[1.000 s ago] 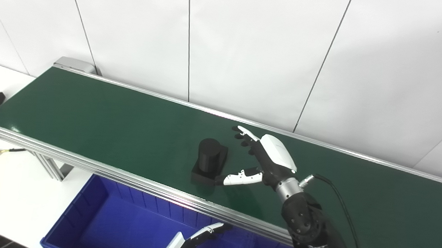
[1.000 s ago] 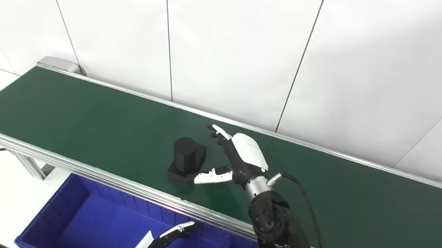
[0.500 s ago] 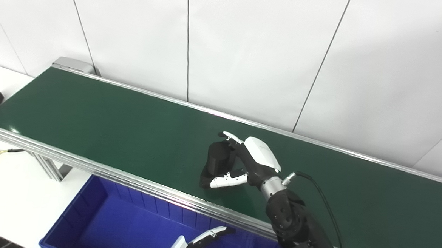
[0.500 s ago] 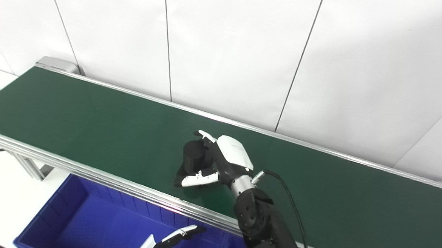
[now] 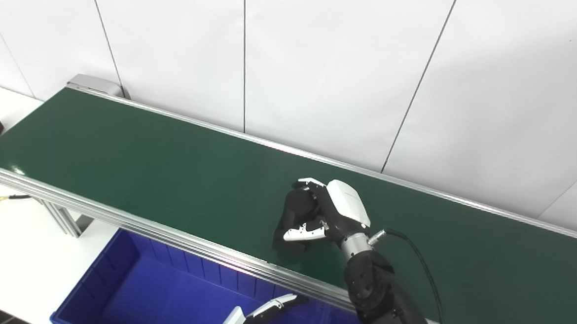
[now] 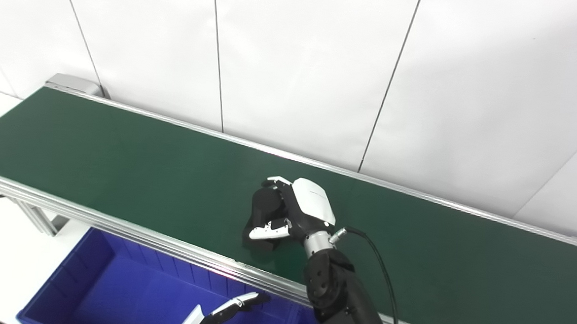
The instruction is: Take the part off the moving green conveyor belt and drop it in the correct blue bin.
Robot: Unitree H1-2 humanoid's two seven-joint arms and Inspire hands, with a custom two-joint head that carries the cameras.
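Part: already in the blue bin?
No, the part is over the green belt, wrapped by the right hand; the bin below holds nothing visible.

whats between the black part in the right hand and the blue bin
Bare green belt, then the conveyor's aluminium front rail; both eye views show it between the black part and the blue bin.

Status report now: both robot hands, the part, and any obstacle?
Right robot hand shut on part, on belt. Left robot hand low over bin, grip unclear. Nothing blocks the bin.
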